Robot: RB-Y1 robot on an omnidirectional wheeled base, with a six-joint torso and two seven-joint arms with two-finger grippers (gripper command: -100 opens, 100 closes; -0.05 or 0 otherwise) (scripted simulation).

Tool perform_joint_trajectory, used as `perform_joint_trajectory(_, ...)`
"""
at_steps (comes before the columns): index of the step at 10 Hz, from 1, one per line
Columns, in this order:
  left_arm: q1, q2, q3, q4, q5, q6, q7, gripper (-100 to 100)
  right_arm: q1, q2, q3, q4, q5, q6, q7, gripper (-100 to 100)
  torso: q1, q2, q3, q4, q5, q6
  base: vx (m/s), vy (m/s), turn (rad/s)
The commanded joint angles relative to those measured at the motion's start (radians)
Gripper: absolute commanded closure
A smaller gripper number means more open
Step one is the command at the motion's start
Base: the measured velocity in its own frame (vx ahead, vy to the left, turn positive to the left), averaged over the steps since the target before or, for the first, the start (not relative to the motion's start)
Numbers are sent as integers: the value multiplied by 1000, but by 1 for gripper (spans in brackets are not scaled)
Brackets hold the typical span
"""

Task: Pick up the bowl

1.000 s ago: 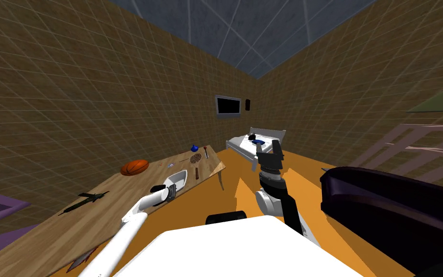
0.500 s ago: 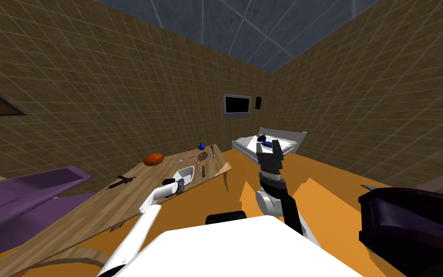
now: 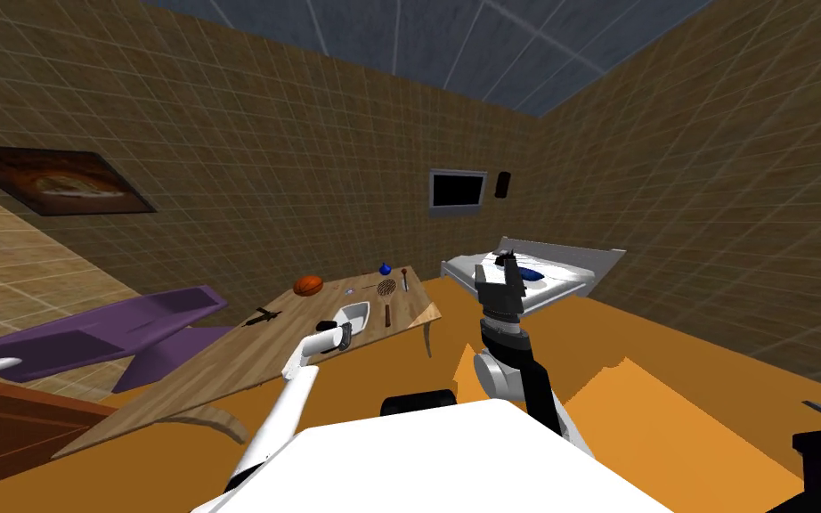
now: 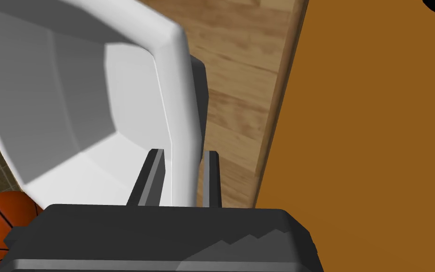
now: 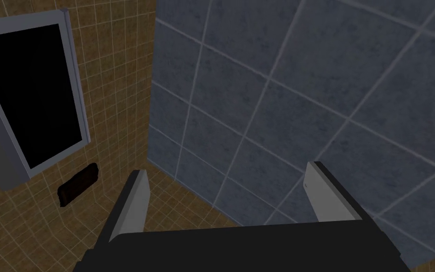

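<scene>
The bowl (image 4: 94,94), white and squarish, sits at the table's (image 3: 213,374) near edge, and whether it rests on the wood or is just off it I cannot tell. The left gripper (image 4: 183,152) has its jaws narrowed onto the bowl's near rim, one finger inside the wall and one outside, both pressing it. Just beside the bowl, on the side toward the bed (image 3: 578,272), lies a racket (image 3: 386,288), its dark handle nearest the bowl. Beyond the bowl, toward the wall, a basketball (image 3: 308,285) sits well apart from it, and a small blue thing (image 3: 385,268) stands farther back. To the bowl's other side lies a thin dark thing (image 3: 264,314), too small to name. The right gripper (image 3: 499,285) is raised well apart from the bowl, off the table, its jaws wide open and holding nothing.
</scene>
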Motion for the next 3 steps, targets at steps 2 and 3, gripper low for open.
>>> perform_joint_trajectory(2,-3,-20,0,-6,-24,3,-1,100,0,0,0,0,0,0,0,0,-2,1,1,1,0,1,12,7,-21)
perform_joint_trajectory(3,-4,-23,-1,-6,-27,3,-1,0,0,0,0,0,0,0,0,0,-2,3,2,1,-1,0,0,0,0)
